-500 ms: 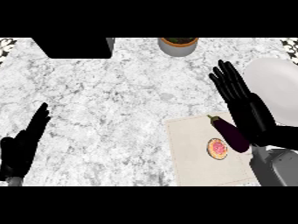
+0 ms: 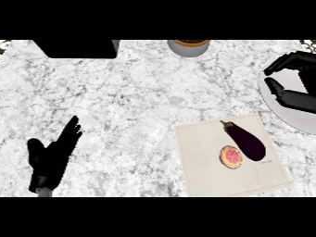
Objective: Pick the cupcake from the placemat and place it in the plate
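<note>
At the far left we see our left hand (image 2: 51, 159) low near the lower edge of the view, fingers straight and spread a little, pointing up and slightly right, thumb out to the left; it holds nothing and rests over the marble worktop (image 2: 133, 106). To its right and above it the worktop lies bare for a wide stretch, reaching up to a black box (image 2: 78, 48) at the top edge and a round container (image 2: 188, 46) further right along that same edge.

Moving right, well apart from the left hand, the placemat (image 2: 215, 176) lies slightly skewed, its lower corners close to the lower edge of the view. On it sits the cupcake (image 2: 231, 157), below and to the left of our right hand, with a dark eggplant (image 2: 245, 141) touching or just beside it on its right, slanting from upper left to lower right.

At the far right, our right hand (image 2: 300, 95) hovers over the plate (image 2: 304, 121), fingers curled inward with the thumb set opposite them, closing on nothing. The plate runs off the right edge, its lower rim just beside the placemat's upper right corner.
</note>
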`<action>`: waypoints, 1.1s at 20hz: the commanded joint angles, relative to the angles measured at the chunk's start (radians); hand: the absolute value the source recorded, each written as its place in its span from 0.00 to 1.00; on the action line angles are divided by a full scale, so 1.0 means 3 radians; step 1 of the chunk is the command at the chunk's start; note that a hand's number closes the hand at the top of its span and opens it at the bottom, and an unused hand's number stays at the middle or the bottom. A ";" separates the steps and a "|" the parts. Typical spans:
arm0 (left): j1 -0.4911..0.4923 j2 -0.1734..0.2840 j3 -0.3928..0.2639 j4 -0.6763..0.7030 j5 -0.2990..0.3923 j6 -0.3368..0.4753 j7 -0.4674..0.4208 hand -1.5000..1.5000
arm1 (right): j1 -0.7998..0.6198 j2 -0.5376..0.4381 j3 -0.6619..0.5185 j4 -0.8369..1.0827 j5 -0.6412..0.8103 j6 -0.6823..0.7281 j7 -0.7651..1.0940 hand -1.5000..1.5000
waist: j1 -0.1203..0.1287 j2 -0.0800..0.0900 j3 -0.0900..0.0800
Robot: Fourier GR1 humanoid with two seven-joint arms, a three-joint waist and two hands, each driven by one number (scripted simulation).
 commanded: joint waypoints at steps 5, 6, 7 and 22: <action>-0.0214 -0.0226 0.0063 0.0248 0.0087 -0.0169 0.0185 0.50 | 0.0055 0.0137 -0.0416 0.1189 0.0102 0.0423 -0.1256 0.00 | -0.0003 -0.0018 0.0013; -0.0082 -0.0356 -0.0072 0.0086 -0.0032 -0.0039 0.0126 0.50 | 0.0019 0.0008 -0.0473 0.1295 0.0163 0.0564 -0.1377 0.00 | 0.0003 -0.0023 0.0013; -0.0141 -0.0331 0.0035 0.0250 -0.0003 -0.0164 0.0151 0.50 | 0.0065 0.0014 -0.0457 0.1275 0.0274 0.0574 -0.1411 0.00 | -0.0013 -0.0027 0.0011; -0.0109 -0.0405 0.0099 0.0157 -0.0110 -0.0118 0.0167 0.50 | 0.0257 -0.0783 0.0354 0.0075 0.1467 0.0887 -0.0572 0.00 | -0.0054 -0.0049 0.0007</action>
